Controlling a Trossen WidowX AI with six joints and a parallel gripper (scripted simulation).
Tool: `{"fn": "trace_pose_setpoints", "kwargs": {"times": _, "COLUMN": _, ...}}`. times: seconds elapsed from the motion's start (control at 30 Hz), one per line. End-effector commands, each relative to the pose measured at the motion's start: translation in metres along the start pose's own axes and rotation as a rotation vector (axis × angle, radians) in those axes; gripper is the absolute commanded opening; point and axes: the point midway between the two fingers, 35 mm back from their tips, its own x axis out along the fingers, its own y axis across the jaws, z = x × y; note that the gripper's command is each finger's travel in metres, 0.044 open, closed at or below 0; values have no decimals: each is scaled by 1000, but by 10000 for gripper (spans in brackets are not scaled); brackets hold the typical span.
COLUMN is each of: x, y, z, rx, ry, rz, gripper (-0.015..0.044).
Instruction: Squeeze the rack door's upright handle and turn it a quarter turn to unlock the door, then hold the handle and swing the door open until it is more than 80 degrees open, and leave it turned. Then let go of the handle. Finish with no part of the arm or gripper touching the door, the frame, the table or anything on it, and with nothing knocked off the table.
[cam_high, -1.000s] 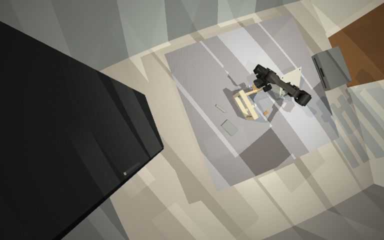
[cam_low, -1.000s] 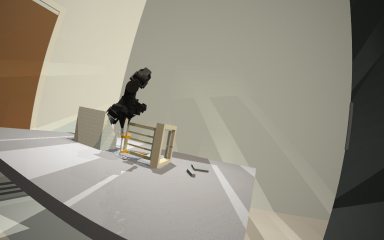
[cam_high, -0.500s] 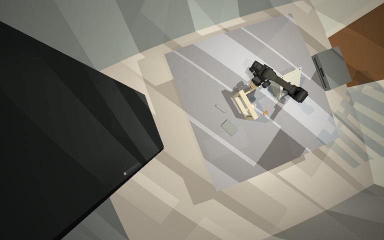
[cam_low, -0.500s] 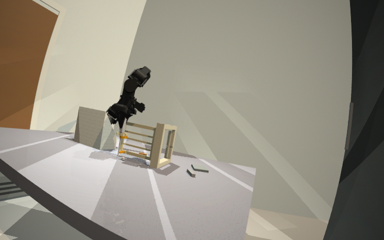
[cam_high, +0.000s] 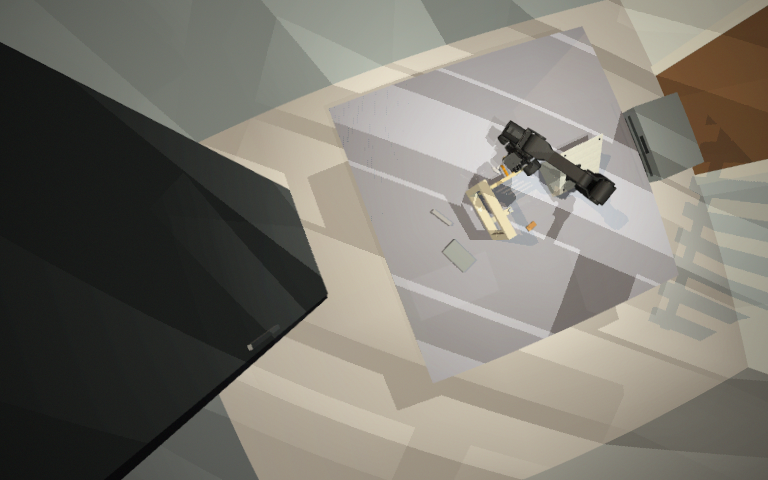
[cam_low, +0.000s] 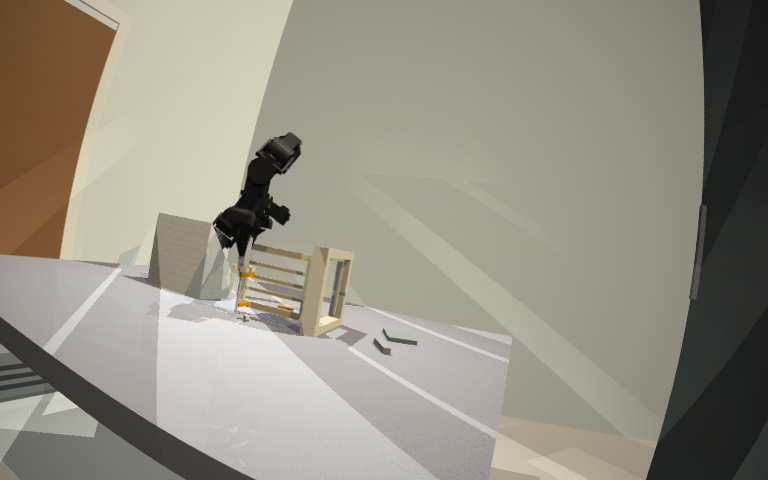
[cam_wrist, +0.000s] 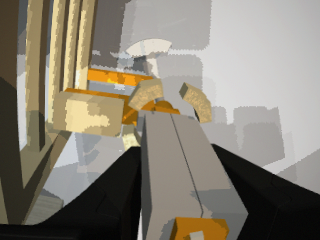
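Note:
The rack door (cam_high: 505, 180) (cam_low: 280, 250) is a pale slatted panel, swung out roughly square to the wooden frame (cam_high: 498, 209) (cam_low: 313, 300). The upright handle (cam_low: 248, 245) (cam_wrist: 172, 170) is a grey bar with orange parts at the door's free edge. My gripper (cam_low: 244, 255) (cam_wrist: 172, 155) is shut on the handle from above, with a black finger on each side in the wrist view. Two curved tan pieces lie just beyond the bar there. The handle's exact turn is hard to tell, and the arm hides much of it in the top view.
A tall pale panel (cam_high: 586, 153) (cam_low: 181, 254) stands beside the arm. A small orange block (cam_high: 531, 225) (cam_low: 285, 307) lies by the frame. A flat grey-green slab (cam_high: 459, 255) (cam_low: 399, 336) and a narrow strip (cam_high: 441, 217) (cam_low: 382, 346) lie beyond the frame.

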Motion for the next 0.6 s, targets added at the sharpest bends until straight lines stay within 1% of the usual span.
{"fn": "trace_pose_setpoints", "kwargs": {"times": 0.0, "x": 0, "y": 0, "z": 0, "rx": -11, "ry": 3, "rz": 2, "gripper": 178}}
{"fn": "trace_pose_setpoints", "kwargs": {"times": 0.13, "x": 0, "y": 0, "z": 0, "rx": -11, "ry": 3, "rz": 2, "gripper": 283}}
{"fn": "trace_pose_setpoints", "kwargs": {"times": 0.17, "x": 0, "y": 0, "z": 0, "rx": -11, "ry": 3, "rz": 2, "gripper": 293}}
{"fn": "trace_pose_setpoints", "kwargs": {"times": 0.57, "x": -15, "y": -1, "z": 1, "rx": -11, "ry": 4, "rz": 1, "gripper": 293}}
